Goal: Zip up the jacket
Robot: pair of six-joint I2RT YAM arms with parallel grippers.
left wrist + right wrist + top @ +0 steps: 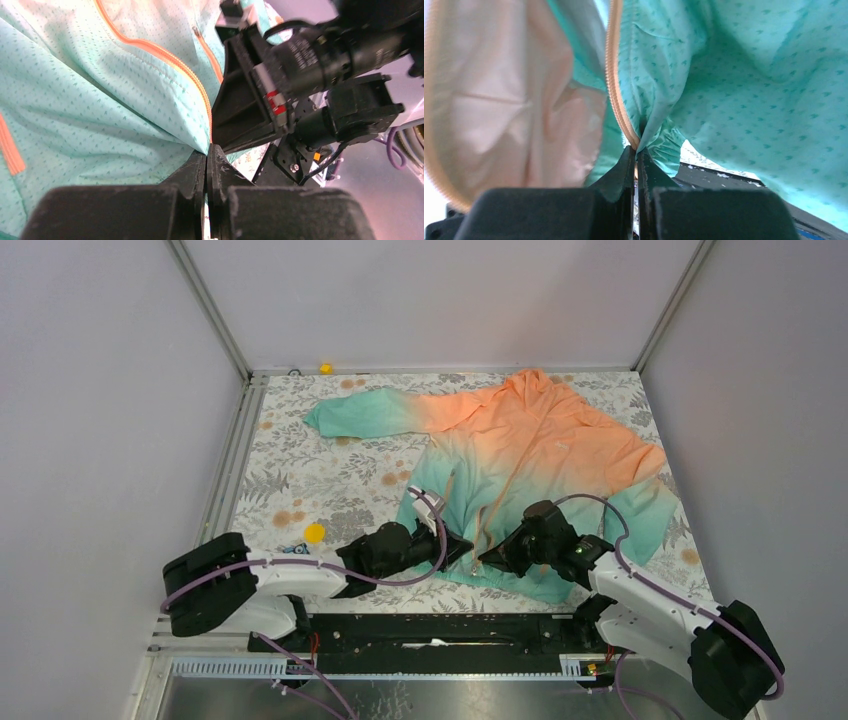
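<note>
The jacket [530,455] lies spread on the table, orange at the shoulders and hood, teal at hem and cuffs, front unzipped. My left gripper [468,545] is shut on the jacket's teal hem corner beside the orange zipper tape [172,65]; its jaws pinch the fabric [207,150]. My right gripper [488,558] is shut on the other front edge at the hem, jaws closed on the zipper tape [616,100] and teal fabric [638,145]. The two grippers sit close together at the hem. The end of an orange pocket strip shows higher up in the left wrist view.
A yellow disc [315,532] and a small blue object [297,549] lie on the flowered tablecloth [330,470] left of the jacket. A small yellow item [325,368] sits at the back edge. Walls enclose the table; the right arm [320,55] fills the right part of the left wrist view.
</note>
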